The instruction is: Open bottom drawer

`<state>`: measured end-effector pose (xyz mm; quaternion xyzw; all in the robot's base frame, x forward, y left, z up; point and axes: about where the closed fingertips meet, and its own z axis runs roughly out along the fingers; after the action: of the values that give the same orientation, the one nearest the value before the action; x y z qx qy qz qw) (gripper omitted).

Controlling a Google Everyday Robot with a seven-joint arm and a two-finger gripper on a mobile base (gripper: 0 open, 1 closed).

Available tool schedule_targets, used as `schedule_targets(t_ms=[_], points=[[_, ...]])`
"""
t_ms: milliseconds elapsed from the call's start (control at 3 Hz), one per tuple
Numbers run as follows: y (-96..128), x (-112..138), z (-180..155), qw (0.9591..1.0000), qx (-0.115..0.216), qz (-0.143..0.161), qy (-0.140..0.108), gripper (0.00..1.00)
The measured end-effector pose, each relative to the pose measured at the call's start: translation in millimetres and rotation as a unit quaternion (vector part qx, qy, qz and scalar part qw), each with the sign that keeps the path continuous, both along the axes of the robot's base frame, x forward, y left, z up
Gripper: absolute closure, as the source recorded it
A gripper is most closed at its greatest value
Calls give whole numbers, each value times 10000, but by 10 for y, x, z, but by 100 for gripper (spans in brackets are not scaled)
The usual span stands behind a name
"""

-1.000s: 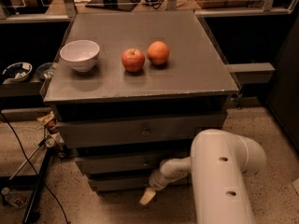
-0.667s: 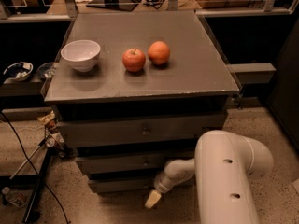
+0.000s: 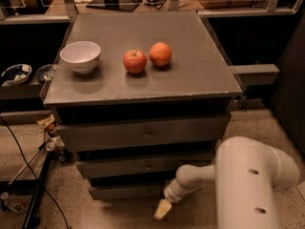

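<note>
The pincer (image 3: pixel 162 209) hangs low over the floor (image 3: pixel 114 216), just in front of the bottom drawer (image 3: pixel 124 191) and toward its right end, apart from the front. Whether it is open or closed I cannot tell, and it seems to hold nothing. The white arm (image 3: pixel 248 185) reaches in from the right of the bottom drawer, its wrist crossing the drawer's right end. The bottom drawer is shut and is the lowest of the stack. Above it come the middle drawer (image 3: pixel 143 166), the top drawer (image 3: pixel 143 133) and the tabletop (image 3: pixel 205 75), which carries an apple (image 3: pixel 135 61), an orange (image 3: pixel 160 54) and a bowl (image 3: pixel 80 56).

The main risk, as I judge it, is a missed grasp. The pincer sits lower than the bottom drawer's front and I cannot make out a knob, so a pull from here could close on air or scrape the floor. A jerk could also roll the fruit high above the bottom drawer.

Compared with a second ago, the pincer has drifted a little to the right, away from the bottom drawer. The drawer has not moved.
</note>
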<state>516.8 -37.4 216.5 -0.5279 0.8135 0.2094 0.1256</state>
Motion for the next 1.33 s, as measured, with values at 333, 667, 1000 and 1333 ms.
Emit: schedule_targets(t_ms=[333, 667, 1000, 1333], points=[[-161, -193, 183, 9995, 288, -71, 97, 0], [-211, -212, 180, 9994, 298, -110, 104, 0], [-191, -135, 201, 9998, 149, -121, -64, 0], [-123, 260, 305, 9985, -83, -221, -491, 0]])
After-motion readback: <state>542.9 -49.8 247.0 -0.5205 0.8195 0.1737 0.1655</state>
